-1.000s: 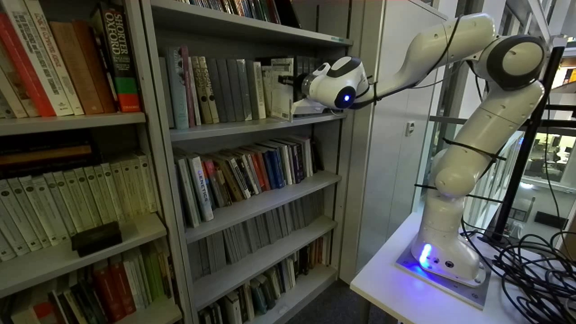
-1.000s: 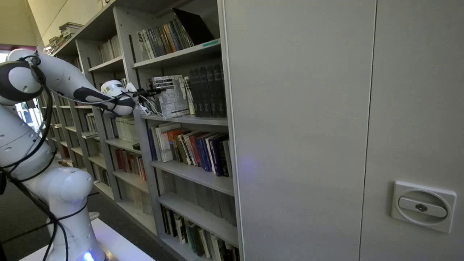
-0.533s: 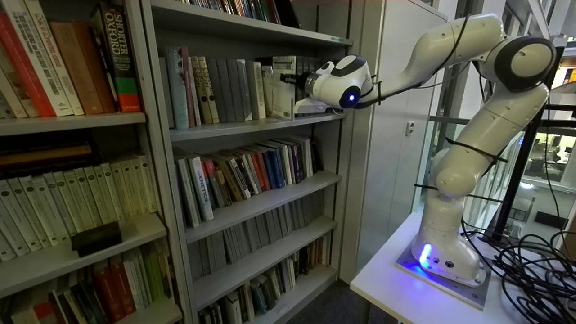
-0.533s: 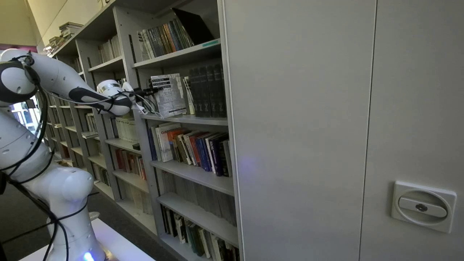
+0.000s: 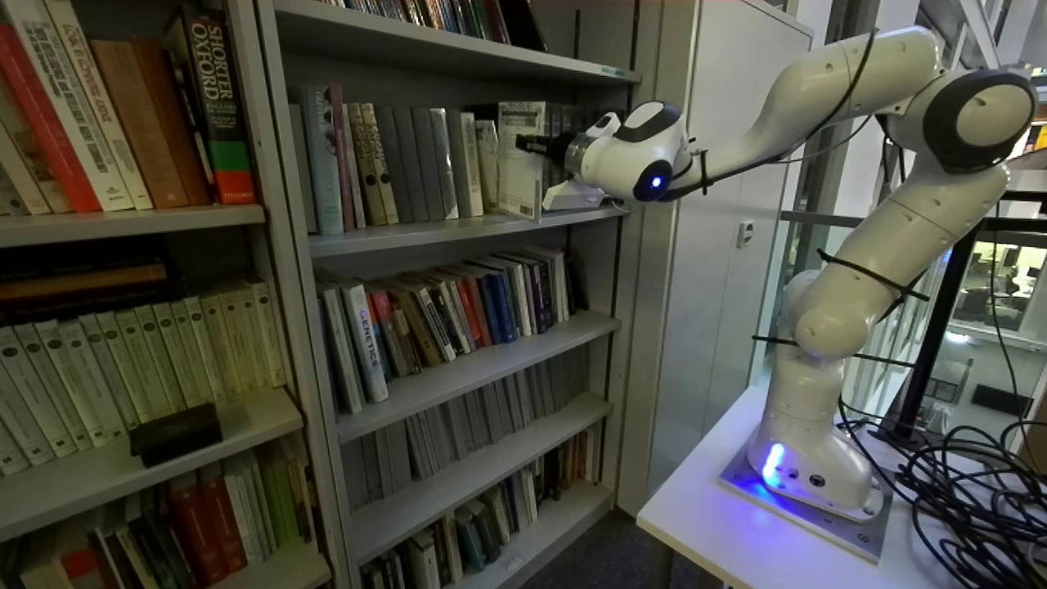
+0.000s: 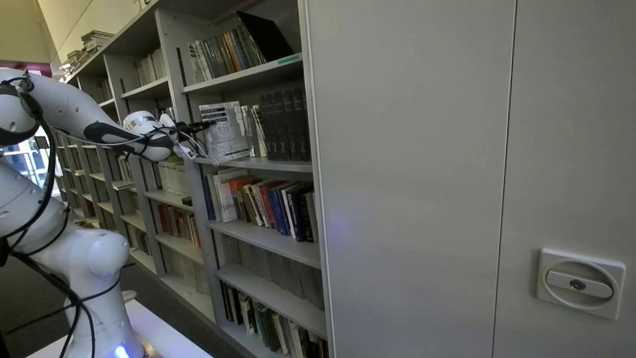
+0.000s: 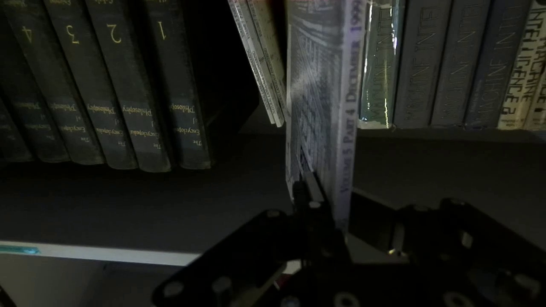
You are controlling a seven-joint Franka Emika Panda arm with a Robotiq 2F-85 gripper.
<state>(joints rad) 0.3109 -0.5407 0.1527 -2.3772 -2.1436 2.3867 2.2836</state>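
“Wrist view, standing upside down: what is the gripper (image 7: 335, 204) doing?”

“It is clamped on a journal (image 7: 322, 94), spine marked Volume 5 Part 4 December 1999. A finger lies along each cover, and the spine faces near.”

“Neighbours?”

“In the scene, the Encyclopedia of Philosophy volumes (image 7: 102, 85) stand to its right, the Machine Intelligence volumes (image 7: 420, 72) to its left. Slim leaning volumes (image 7: 262, 59) sit farther in, just to the right.”

“And in an exterior view?”

“There the journal stands upright, long axis vertical, pinched slightly above its middle. Its near lower corner reaches about to the front edge of the shelf (image 5: 409, 236); I can't tell whether its bottom touches. The only arm (image 5: 720, 159) comes in from the near right.”

“What hems it in?”

“The upper shelf (image 5: 491, 51) above, I'd say.”

“In an exterior view, what else?”

“Its printed cover faces right, toward those dark encyclopedia spines; a pale cabinet (image 6: 412, 149) stands farther right.”
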